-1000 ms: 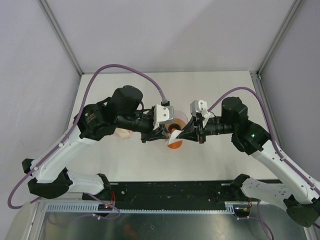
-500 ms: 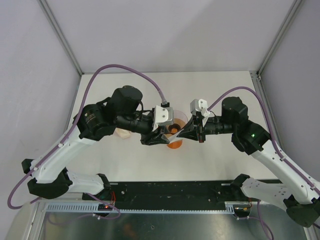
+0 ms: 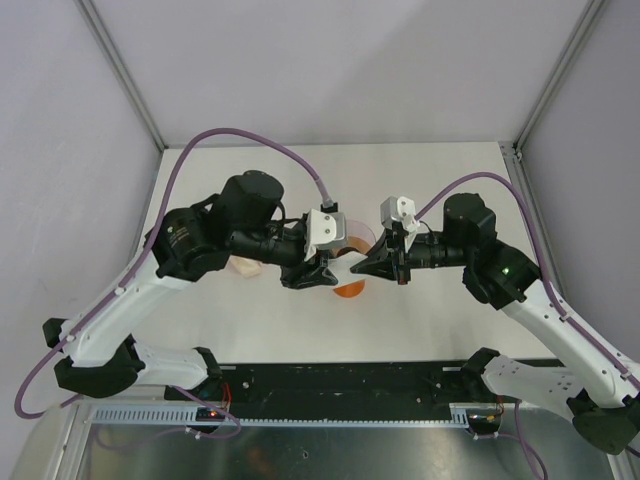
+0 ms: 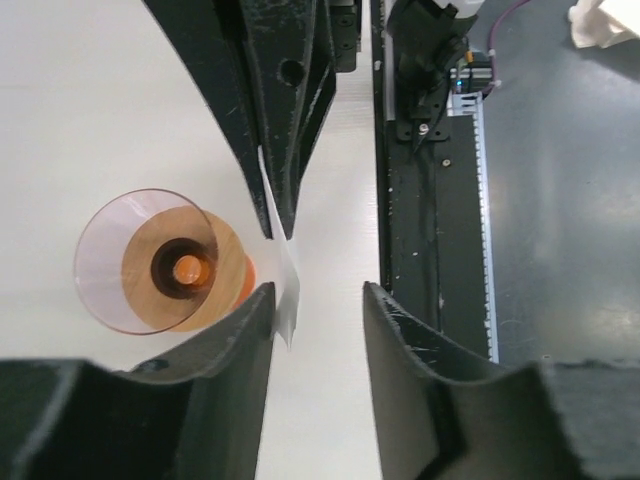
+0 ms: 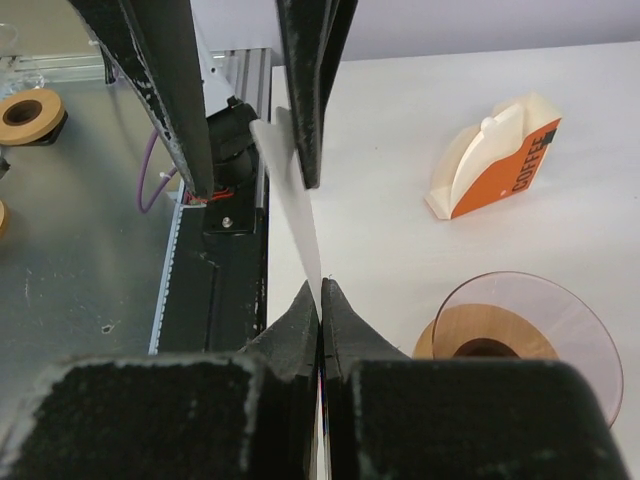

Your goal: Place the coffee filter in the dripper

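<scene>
**Condition.** The right end effector (image 5: pixel 320 290) is pressed together on one edge of the coffee filter (image 5: pixel 293 195), which hangs in the air as a flat, folded sheet. The left end effector (image 4: pixel 318 295) is spread, one finger on each side of the filter's opposite edge. The paper lies against one finger only and is not clamped. The dripper (image 4: pixel 160 262) stands upright on the surface (image 5: pixel 400 120), below and just beside the filter, with nothing in it.

**Hazards.**
- Unopened filter: if lowered flat, it will probably lie across the rim or slide off instead of seating.
- Tearing: if the left end effector clamps and the arms draw apart too hard, the thin paper may rip.
- Double-ply grip: clamping both layers keeps the cone shut.
- Offset release: the filter is not centred over the dripper and may land on the surface.
- Collision: fingers descending close together may tip the dripper.
</scene>
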Controlling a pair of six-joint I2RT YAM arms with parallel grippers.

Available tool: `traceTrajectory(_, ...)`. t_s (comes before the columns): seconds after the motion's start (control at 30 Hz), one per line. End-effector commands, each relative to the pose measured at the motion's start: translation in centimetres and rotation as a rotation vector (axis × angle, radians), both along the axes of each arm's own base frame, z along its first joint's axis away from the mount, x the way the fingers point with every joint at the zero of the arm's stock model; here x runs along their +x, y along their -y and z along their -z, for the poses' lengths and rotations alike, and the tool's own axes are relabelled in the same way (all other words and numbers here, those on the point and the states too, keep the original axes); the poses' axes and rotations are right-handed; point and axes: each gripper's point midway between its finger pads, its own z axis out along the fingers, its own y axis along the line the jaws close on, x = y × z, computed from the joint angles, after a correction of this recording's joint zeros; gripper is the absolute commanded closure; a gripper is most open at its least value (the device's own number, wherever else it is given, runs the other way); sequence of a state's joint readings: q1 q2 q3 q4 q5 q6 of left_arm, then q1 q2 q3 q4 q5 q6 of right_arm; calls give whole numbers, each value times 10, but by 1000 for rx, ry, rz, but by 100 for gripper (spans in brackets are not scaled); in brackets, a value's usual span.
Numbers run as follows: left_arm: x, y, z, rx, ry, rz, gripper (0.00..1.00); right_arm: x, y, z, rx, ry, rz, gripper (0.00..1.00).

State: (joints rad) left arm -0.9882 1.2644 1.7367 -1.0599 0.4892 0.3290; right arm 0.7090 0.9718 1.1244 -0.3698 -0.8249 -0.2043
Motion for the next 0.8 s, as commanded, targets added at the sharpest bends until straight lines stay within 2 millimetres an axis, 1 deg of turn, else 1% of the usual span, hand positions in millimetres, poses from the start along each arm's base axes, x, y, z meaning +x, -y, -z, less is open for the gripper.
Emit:
traceTrajectory(0.0, 11, -16, -28, -39, 175, -18, 51, -4, 3, -17, 25, 47, -22, 100)
traceTrajectory(0.03, 14, -20, -30, -39, 199, -19, 47, -6, 3, -16, 23, 45, -36, 100)
traceTrajectory(0.1, 11, -25, -31, -42, 208, 5, 43, -8, 3, -13, 15, 40, -51, 100)
traceTrajectory(0.17, 1, -26, -31, -48, 186, 57, 39, -9, 2, -11, 9, 36, -59, 100)
traceTrajectory(0.23, -5, -26, -30, -50, 167, 90, 38, -10, 2, -10, 8, 33, -68, 100)
traceTrajectory(0.27, -5, -27, -30, -48, 167, 93, 39, -11, 2, -10, 8, 33, -70, 100)
traceTrajectory(0.4, 0, -27, -30, -42, 177, 82, 48, -14, 4, -11, 11, 37, -76, 100)
traceTrajectory(0.47, 0, -24, -28, -39, 160, 83, 53, -15, 4, -12, 14, 39, -79, 100)
traceTrajectory(0.57, -1, -20, -28, -41, 134, 92, 64, -17, 4, -13, 16, 41, -84, 100)
traceTrajectory(0.77, -2, -13, -24, -36, 86, 99, 70, -19, 5, -14, 16, 45, -88, 100)
